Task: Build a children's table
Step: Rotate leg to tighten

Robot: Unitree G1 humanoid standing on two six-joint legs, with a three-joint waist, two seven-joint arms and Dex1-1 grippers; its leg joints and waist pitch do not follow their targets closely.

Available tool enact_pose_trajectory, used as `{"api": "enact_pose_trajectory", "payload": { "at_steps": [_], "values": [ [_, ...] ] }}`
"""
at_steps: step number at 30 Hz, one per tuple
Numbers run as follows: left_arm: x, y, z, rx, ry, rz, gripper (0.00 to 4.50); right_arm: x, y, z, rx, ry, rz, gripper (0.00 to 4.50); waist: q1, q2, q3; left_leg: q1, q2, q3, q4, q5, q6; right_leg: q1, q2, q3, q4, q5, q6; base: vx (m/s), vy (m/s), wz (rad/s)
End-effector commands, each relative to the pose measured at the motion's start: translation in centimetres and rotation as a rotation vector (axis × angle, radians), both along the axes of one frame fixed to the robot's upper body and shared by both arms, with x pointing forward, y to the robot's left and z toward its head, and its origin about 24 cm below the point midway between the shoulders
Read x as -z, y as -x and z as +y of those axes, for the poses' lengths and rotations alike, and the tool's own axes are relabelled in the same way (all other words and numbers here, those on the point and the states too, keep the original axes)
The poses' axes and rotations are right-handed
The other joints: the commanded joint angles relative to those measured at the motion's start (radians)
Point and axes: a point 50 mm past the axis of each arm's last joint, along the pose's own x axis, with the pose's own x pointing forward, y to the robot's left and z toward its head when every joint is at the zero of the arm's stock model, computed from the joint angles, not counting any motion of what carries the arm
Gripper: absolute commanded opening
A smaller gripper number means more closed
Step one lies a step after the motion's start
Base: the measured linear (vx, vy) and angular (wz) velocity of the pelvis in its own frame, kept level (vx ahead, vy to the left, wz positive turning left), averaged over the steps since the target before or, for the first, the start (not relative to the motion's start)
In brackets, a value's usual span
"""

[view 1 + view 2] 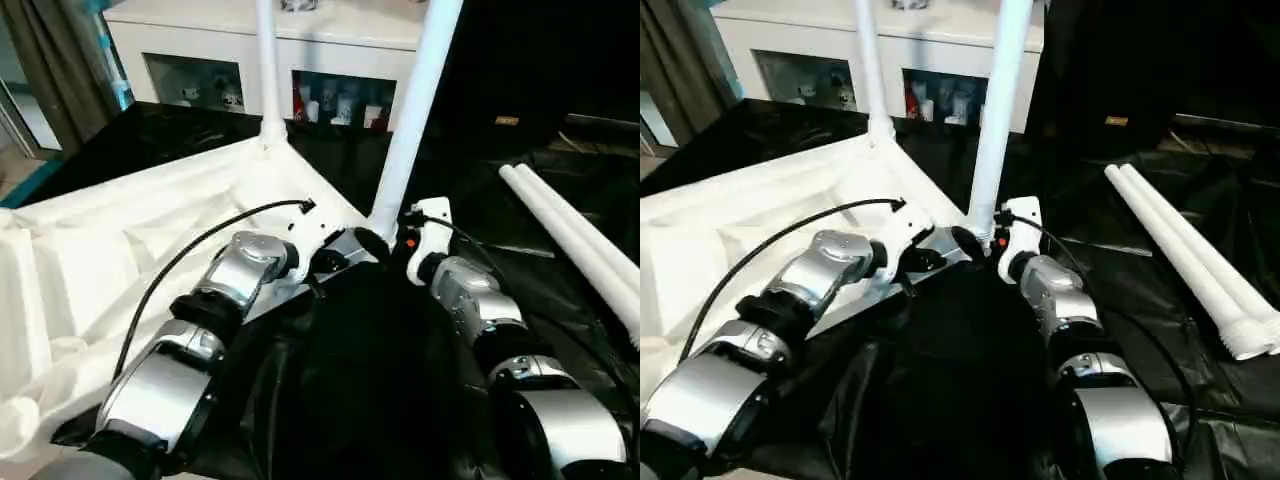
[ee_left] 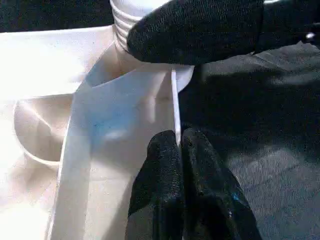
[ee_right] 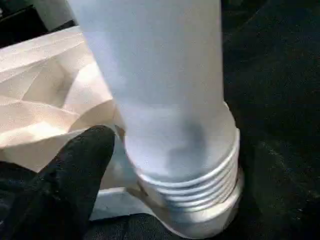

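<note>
The children's table top (image 1: 120, 230) lies upside down, white and ribbed, on the black work table. Two white legs stand upright in its corner sockets: a far leg (image 1: 267, 60) and a near leg (image 1: 415, 100). My left gripper (image 2: 177, 140) is shut on the thin rim of the top, just beside the near corner. My right gripper (image 1: 385, 242) stands open at the foot of the near leg, whose threaded base (image 3: 190, 185) sits in the socket. One of its fingers (image 3: 90, 145) stays a little off the leg. Two loose legs (image 1: 580, 240) lie at the right.
The black cover (image 1: 350, 380) of the work table spreads under both forearms. A white cabinet (image 1: 330, 40) with small toys behind glass stands at the back. A curtain (image 1: 60, 60) hangs at the far left. A black cable (image 1: 200, 240) arcs over my left forearm.
</note>
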Motion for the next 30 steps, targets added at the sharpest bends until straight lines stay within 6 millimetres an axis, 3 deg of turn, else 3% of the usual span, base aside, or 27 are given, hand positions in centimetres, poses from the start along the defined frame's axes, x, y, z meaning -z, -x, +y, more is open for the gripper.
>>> {"api": "enact_pose_trajectory", "payload": {
  "at_steps": [1, 4, 7, 9, 12, 16, 18, 25, 30],
  "values": [
    [-0.7, 0.5, -0.6, 0.109, 0.027, -0.034, 0.00, 0.9, 0.8, -0.6, -0.056, 0.074, 0.015, 4.47, 0.003, -0.001, -0.061, 0.010, 0.063, -0.014, -0.060, -0.059, 0.098, 0.047, -0.101, 0.053, -0.052, 0.051, -0.289, 0.000, 0.000, 0.00],
    [-0.6, 0.8, -0.1, 0.149, 0.026, -0.023, 0.00, 0.6, 1.0, -1.4, -0.096, 0.119, -0.015, 4.47, 0.007, -0.002, -0.071, 0.002, 0.062, -0.014, -0.046, 0.050, 0.147, 0.049, -0.093, 0.048, -0.028, 0.217, -0.298, 0.000, 0.000, 0.00],
    [-0.6, 1.1, 0.5, 0.183, 0.033, -0.025, 0.00, 0.1, 1.4, -2.4, -0.167, 0.157, -0.049, 4.47, 0.017, -0.002, -0.071, -0.003, 0.062, -0.011, -0.038, 0.049, 0.177, 0.047, -0.096, 0.047, -0.025, 0.242, -0.302, 0.000, 0.000, 0.00],
    [-0.7, 1.4, 0.9, 0.220, 0.049, -0.036, 0.00, -0.4, 1.7, -3.0, -0.224, 0.162, -0.068, 4.47, 0.025, 0.000, -0.071, -0.004, 0.065, -0.012, -0.036, 0.032, 0.176, 0.047, -0.096, 0.045, -0.025, 0.223, -0.298, 0.000, 0.000, 0.00],
    [-0.9, 1.9, 1.2, 0.267, 0.066, -0.040, 0.00, -0.9, 2.2, -3.4, -0.286, 0.161, -0.089, 4.47, 0.023, 0.001, -0.068, -0.006, 0.069, -0.012, -0.039, -0.010, 0.160, 0.044, -0.095, 0.044, -0.029, 0.165, -0.296, 0.000, 0.000, 0.00],
    [-0.7, 2.8, 1.9, 0.358, 0.064, -0.038, 0.00, -1.5, 3.5, -4.0, -0.400, 0.170, -0.114, 4.47, 0.027, 0.004, -0.063, -0.003, 0.069, -0.007, -0.044, -0.077, 0.113, 0.041, -0.094, 0.046, -0.042, 0.041, -0.271, 0.000, 0.000, 0.00],
    [-0.7, 2.9, 2.0, 0.367, 0.062, -0.036, 0.00, -1.6, 3.7, -4.0, -0.413, 0.167, -0.114, 4.47, 0.027, 0.004, -0.063, -0.002, 0.070, -0.007, -0.046, -0.086, 0.099, 0.041, -0.094, 0.046, -0.043, 0.024, -0.267, 0.000, 0.000, 0.00],
    [-0.5, 3.6, 2.4, 0.413, 0.059, -0.017, 0.00, -1.2, 4.3, -3.7, -0.455, 0.160, -0.106, 4.32, 0.024, 0.004, -0.067, -0.006, 0.065, -0.008, -0.040, -0.044, 0.104, 0.042, -0.090, 0.045, -0.033, 0.086, -0.272, 0.000, 0.000, 0.00],
    [-0.3, 3.7, 2.6, 0.419, 0.047, -0.013, 0.00, -1.3, 4.2, -3.2, -0.459, 0.143, -0.114, 3.88, 0.024, 0.003, -0.070, -0.008, 0.063, -0.008, -0.037, -0.030, 0.112, 0.043, -0.091, 0.044, -0.029, 0.111, -0.276, 0.000, 0.000, 0.00]
  ]
}}
